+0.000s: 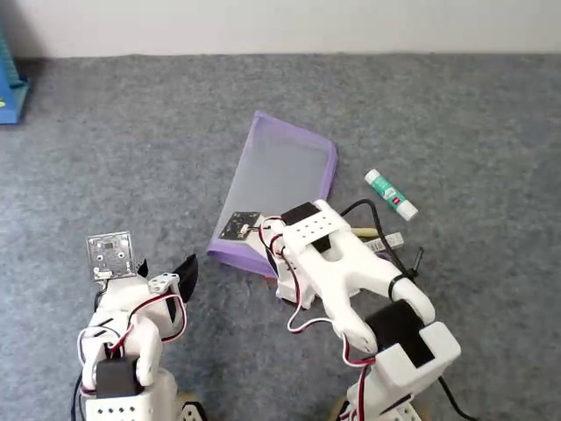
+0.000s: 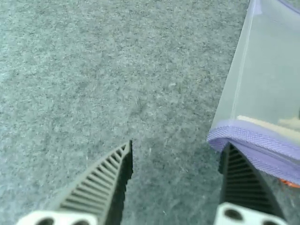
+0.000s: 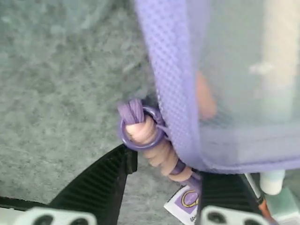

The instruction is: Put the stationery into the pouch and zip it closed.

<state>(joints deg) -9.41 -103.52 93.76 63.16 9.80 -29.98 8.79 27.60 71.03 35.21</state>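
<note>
A flat rectangular pouch of translucent purple mesh fabric [image 1: 280,171] lies on the grey carpeted tabletop [image 1: 131,132], its long sides running slantwise away from the two arms. The white right arm [image 1: 351,263] reaches over the pouch's near short edge and covers that end in the high view. In the right wrist view the right gripper [image 3: 168,168] sits at the pouch's [image 3: 234,70] purple edge with its black ribbed fingers [image 3: 108,183] spread wide. Between them is the zipper pull [image 3: 140,131], a purple ring threaded with purple and peach-coloured cord. Neither finger presses on the pull. Through the mesh a cream-coloured stick [image 3: 281,61] shows inside the pouch and a blurred orange shape [image 3: 206,98] under its near edge; what they are cannot be told. The left gripper [image 2: 178,154] hangs just off the pouch's [image 2: 267,84] near corner on the side away from the loose stationery. Its ribbed fingers are also spread apart and hold nothing, with one fingertip [image 2: 229,159] just beside the pouch's purple hem and the other over bare carpet. Outside the pouch, near its other long side, lies a white glue stick with a green label [image 1: 391,194]. A slim beige pen-like stick [image 1: 383,239] lies close to the near corner on that same side, partly hidden by the right arm.
</note>
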